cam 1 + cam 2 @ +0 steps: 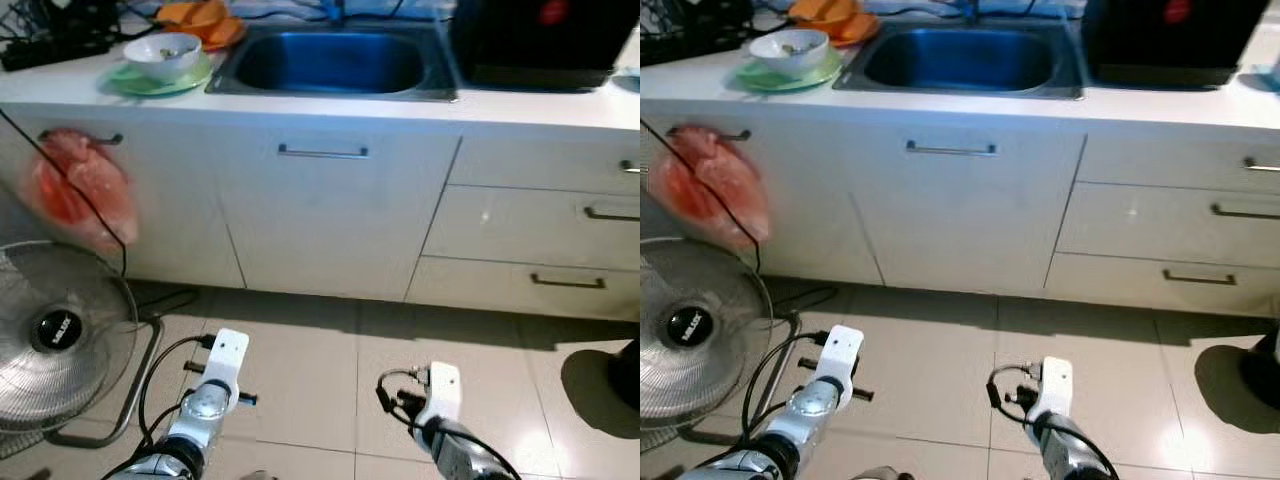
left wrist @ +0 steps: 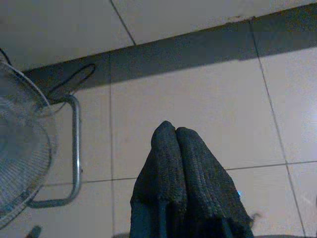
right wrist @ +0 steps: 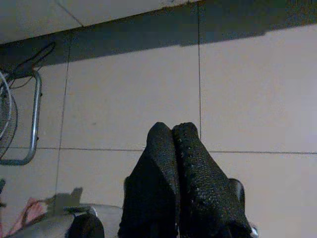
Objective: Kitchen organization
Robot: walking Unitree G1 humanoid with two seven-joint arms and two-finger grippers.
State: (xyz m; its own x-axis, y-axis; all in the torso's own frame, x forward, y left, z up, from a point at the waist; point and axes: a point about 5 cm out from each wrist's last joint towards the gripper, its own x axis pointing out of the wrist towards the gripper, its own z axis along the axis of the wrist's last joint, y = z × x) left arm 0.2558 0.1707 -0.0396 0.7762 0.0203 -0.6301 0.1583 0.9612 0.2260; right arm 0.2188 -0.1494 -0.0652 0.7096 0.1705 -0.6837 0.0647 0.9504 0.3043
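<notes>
Both grippers, left (image 2: 174, 130) and right (image 3: 172, 127), hang closed and empty over floor. Bowl (image 1: 162, 52) sits at counter's left edge; approach squarely before reaching.

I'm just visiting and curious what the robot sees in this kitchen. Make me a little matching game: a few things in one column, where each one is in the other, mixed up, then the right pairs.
Things:
1. white bowl
2. red plastic bag
3. fan
4. sink

Places:
A. standing on the tiled floor, on the robot's left
B. set into the countertop
C. on a green plate on the counter
D. hanging from a cabinet handle

Pairs: 1-C, 2-D, 3-A, 4-B
</notes>
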